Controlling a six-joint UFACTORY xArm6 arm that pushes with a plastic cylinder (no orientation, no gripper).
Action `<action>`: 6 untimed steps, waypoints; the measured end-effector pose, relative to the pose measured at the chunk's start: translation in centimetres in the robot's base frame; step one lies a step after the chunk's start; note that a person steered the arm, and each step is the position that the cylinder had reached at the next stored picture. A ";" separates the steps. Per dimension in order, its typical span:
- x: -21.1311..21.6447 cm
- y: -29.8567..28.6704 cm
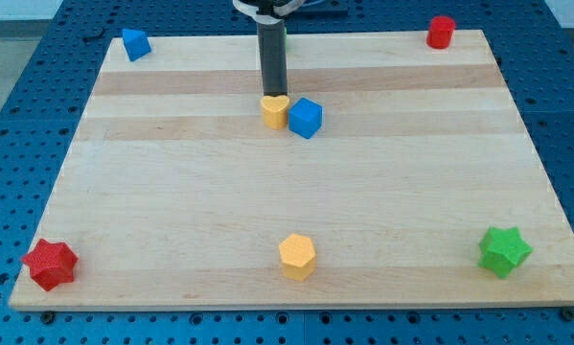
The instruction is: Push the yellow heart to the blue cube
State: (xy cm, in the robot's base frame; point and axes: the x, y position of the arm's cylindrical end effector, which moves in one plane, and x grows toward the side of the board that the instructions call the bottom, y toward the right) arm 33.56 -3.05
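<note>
The yellow heart (275, 111) lies near the top middle of the wooden board, touching the blue cube (306, 118) on its right. My tip (272, 94) stands right behind the heart, at its top edge, apparently touching it. The dark rod rises straight up from there to the view's top.
A second blue block (135, 44) sits at the top left corner. A red cylinder (441, 32) is at the top right. A red star (50, 264) is at the bottom left, a yellow hexagon (297, 256) at the bottom middle, a green star (504, 251) at the bottom right.
</note>
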 end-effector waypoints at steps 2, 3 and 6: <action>0.0 0.9; 0.0 1.7; -0.3 0.9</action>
